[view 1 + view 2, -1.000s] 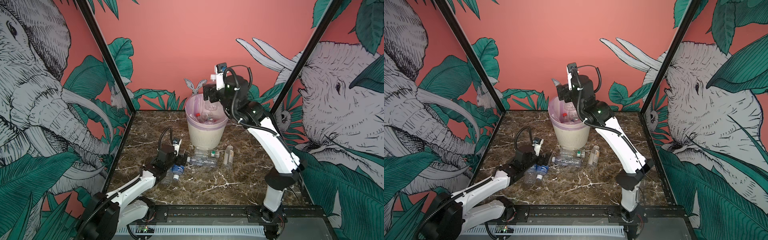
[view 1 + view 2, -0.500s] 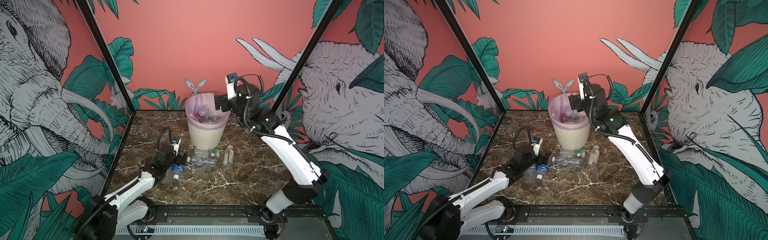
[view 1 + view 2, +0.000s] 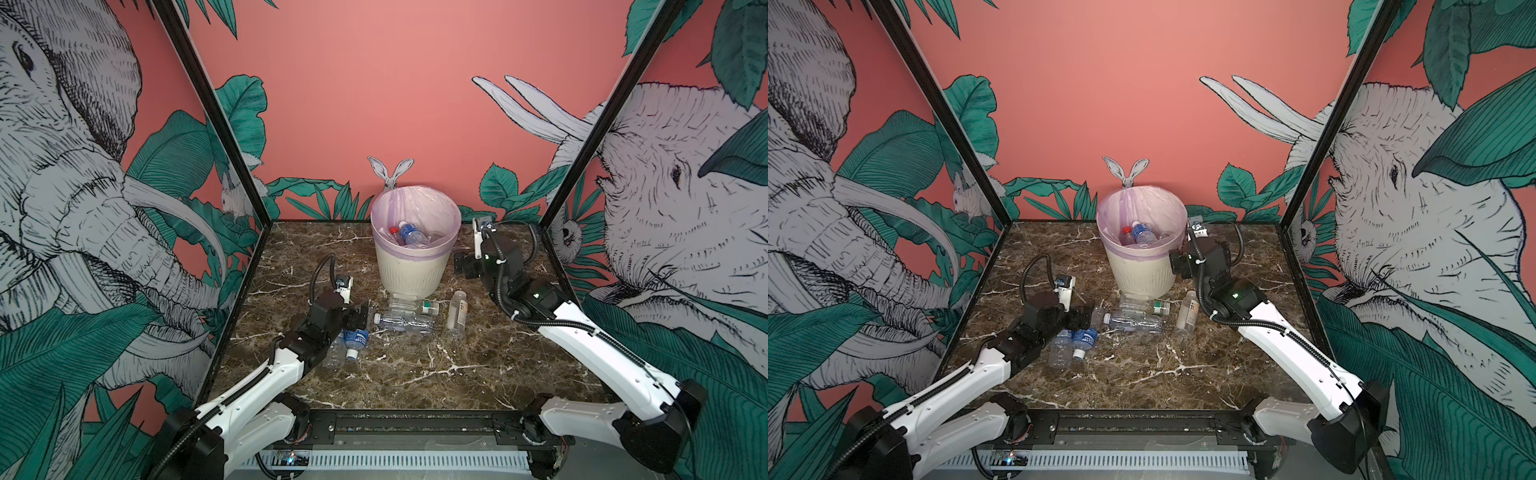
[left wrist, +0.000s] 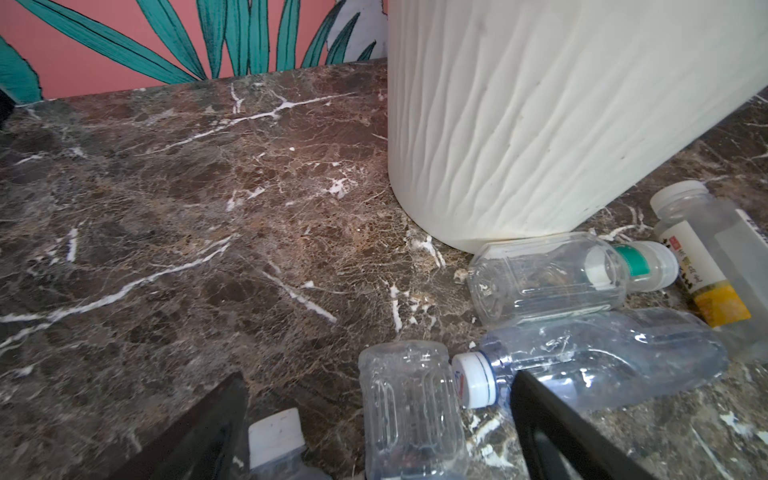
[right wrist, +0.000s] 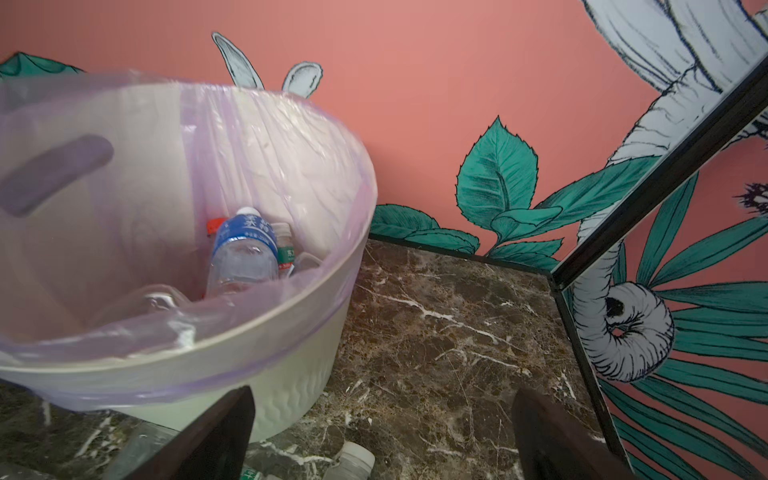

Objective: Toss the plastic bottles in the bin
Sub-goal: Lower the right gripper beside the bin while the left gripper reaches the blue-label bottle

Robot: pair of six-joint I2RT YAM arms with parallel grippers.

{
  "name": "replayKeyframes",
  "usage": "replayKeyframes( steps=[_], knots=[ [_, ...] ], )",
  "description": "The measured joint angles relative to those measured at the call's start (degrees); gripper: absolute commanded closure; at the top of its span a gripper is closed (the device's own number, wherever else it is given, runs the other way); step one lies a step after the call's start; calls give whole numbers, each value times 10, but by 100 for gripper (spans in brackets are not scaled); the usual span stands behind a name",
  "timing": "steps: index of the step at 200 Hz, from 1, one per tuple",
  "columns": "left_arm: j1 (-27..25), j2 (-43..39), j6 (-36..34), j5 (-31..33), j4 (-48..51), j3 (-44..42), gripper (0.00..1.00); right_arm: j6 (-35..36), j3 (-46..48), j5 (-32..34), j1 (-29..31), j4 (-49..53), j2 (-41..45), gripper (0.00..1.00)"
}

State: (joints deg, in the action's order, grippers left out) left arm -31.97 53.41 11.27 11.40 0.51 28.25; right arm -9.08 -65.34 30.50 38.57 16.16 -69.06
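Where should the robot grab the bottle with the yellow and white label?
The yellow-labelled bottle lies flat on the marble table, at the right end of the bottle pile. Probably grip its middle from straight above, fingers down both long sides; the open right gripper is nearest.

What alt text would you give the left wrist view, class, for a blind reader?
Clear plastic bottles lie on a brown marble table at the foot of a cream ribbed bin. The open left hand has a ridged bottle between its fingers.
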Motion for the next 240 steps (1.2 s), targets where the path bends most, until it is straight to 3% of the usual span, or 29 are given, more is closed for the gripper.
replayKeyframes(
  steps=[46, 80, 153, 240],
  knots=[
    [-13, -85, 42, 33, 105, 19, 0, -19, 155, -19, 0, -75, 0, 1],
    [-18, -108, 76, 45, 185, 31, 0, -34, 210, -41, 0, -130, -3, 1],
    [-21, -111, 139, 51, 304, 36, 0, -60, 231, -63, 0, -180, -27, 1],
    [-21, -49, 177, 52, 326, 34, 2, -68, 229, -70, 0, -180, -45, 2]
  ],
)
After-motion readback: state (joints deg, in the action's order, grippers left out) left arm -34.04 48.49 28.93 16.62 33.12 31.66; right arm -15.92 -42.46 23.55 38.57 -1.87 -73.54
